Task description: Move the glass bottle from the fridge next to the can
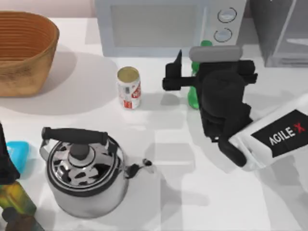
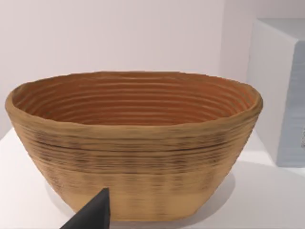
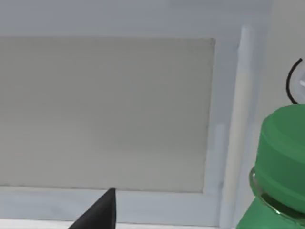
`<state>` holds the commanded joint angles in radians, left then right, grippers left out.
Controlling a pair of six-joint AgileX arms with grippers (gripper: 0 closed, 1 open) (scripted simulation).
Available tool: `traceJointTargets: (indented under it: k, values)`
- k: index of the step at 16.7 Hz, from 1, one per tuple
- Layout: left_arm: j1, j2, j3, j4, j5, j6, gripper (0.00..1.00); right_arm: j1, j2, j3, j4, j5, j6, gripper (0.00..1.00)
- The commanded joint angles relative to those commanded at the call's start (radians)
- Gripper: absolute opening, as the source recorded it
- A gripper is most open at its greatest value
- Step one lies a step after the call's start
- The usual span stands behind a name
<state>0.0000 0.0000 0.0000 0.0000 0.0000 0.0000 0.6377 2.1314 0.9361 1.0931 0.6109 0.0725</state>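
Observation:
The green glass bottle (image 1: 194,96) stands upright on the table in front of the microwave, a short way right of the can (image 1: 129,87). The can is white and red with a gold top. My right gripper (image 1: 202,62) hovers over the bottle, open, with one black finger (image 1: 178,58) reaching toward the microwave. In the right wrist view the bottle's green cap (image 3: 281,157) sits off to one side, apart from the finger (image 3: 102,212). The grey fridge (image 1: 284,33) is at the back right corner. My left gripper (image 1: 5,159) is parked at the left edge.
A light grey microwave (image 1: 163,24) lines the back edge. A wicker basket (image 1: 24,48) fills the back left. A steel kettle (image 1: 84,173) stands front left, with a blue object (image 1: 18,154) and an olive bottle (image 1: 14,197) beside it.

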Motion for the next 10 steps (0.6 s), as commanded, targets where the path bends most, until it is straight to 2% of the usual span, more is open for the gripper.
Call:
traceJointTargets:
  k: [10]
  values:
    - [0.000,0.000,0.000,0.000,0.000,0.000,1.00,0.047,-0.050,-0.103,0.043,0.049,0.007,1.00]
